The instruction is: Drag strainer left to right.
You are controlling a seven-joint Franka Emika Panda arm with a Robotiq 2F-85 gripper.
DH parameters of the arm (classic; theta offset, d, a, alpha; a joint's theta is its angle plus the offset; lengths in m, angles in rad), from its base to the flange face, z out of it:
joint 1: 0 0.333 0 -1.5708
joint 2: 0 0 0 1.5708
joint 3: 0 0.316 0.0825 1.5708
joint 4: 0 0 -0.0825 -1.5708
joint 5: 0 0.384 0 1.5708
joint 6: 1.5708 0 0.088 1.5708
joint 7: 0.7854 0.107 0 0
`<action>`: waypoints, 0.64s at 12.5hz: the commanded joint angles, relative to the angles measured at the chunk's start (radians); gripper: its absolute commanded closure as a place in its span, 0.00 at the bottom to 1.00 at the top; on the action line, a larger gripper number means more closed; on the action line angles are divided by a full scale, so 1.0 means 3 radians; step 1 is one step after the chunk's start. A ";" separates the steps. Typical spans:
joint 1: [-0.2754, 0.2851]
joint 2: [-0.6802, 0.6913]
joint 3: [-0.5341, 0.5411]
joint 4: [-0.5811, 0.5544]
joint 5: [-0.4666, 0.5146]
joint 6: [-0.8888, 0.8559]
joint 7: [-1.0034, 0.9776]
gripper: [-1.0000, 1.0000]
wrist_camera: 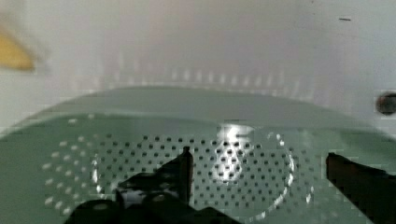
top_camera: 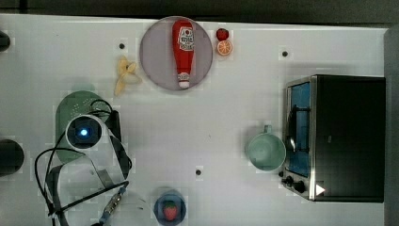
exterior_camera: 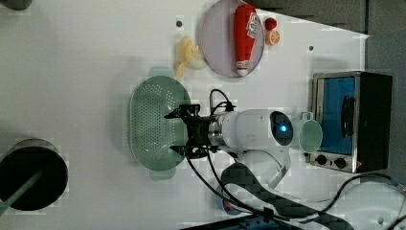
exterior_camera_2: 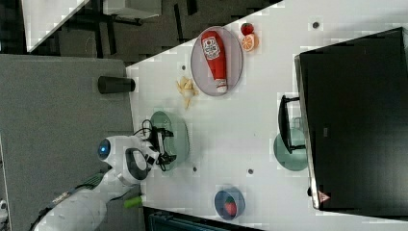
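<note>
The strainer (exterior_camera: 154,122) holds nothing; the ketchup bottle (top_camera: 183,52) lies on the plate (top_camera: 155,56), a strawberry (top_camera: 170,210) in the blue bowl (top_camera: 160,200). The gripper (exterior_camera: 178,130) hangs over the strainer, jaws wide apart, gripping nothing.

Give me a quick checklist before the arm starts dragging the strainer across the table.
1. Hand open: ok, fingers spread wide.
2. Hand over the strainer: ok, the wrist view shows its holed floor between the fingers.
3. Hand hooked on the strainer: cannot tell, contact is unclear.
4. Drag path toward the top view's right: ok, bare table ahead.
5. Far end of path: not ok if it goes all the way, the mug stands before the oven.
6. Banana apart from the strainer: ok.
</note>
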State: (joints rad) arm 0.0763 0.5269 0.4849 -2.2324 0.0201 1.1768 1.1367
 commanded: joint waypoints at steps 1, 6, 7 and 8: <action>0.0171 0.0030 -0.0205 0.0014 0.0024 0.0171 0.0156 0.00; 0.0330 0.0040 -0.0479 -0.0006 0.0014 0.0198 0.0153 0.00; 0.0327 0.0037 -0.0525 -0.0011 0.0013 0.0193 0.0154 0.00; 0.0325 0.0026 -0.0575 -0.0027 0.0013 0.0190 0.0147 0.00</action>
State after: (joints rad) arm 0.1804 0.5269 0.3416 -2.2695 0.0074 1.2285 1.1523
